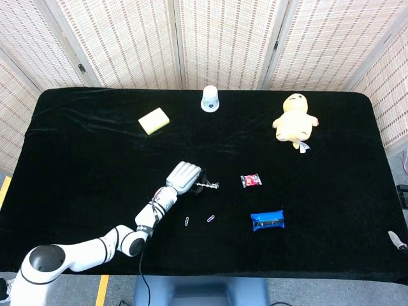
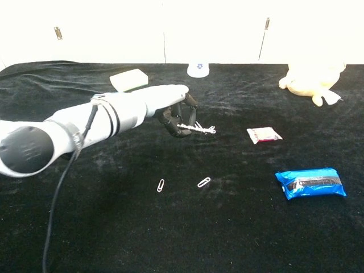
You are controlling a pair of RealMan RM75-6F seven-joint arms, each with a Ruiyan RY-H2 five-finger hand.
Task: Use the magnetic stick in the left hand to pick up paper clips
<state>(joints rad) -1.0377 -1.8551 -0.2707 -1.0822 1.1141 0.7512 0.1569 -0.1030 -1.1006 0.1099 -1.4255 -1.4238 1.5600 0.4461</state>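
- Gripping the magnetic stick (image 1: 208,186) with curled fingers, the left hand (image 1: 184,176) sits mid-table in the head view; clips cling along the stick. Two loose paper clips (image 1: 187,222) lie on the black table (image 1: 83,166) nearer the robot. A sliver at the right edge may be the right hand (image 1: 396,240); its state cannot be told.
- Chest view: left hand (image 2: 177,116) holds the stick (image 2: 196,129) level above the cloth, loose clips (image 2: 203,182) below it, blue packet (image 2: 310,182) well apart.

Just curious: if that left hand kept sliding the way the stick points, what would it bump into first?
Probably the small red-and-white packet. The left hand holds the magnetic stick pointing roughly at it, though the height is unclear.
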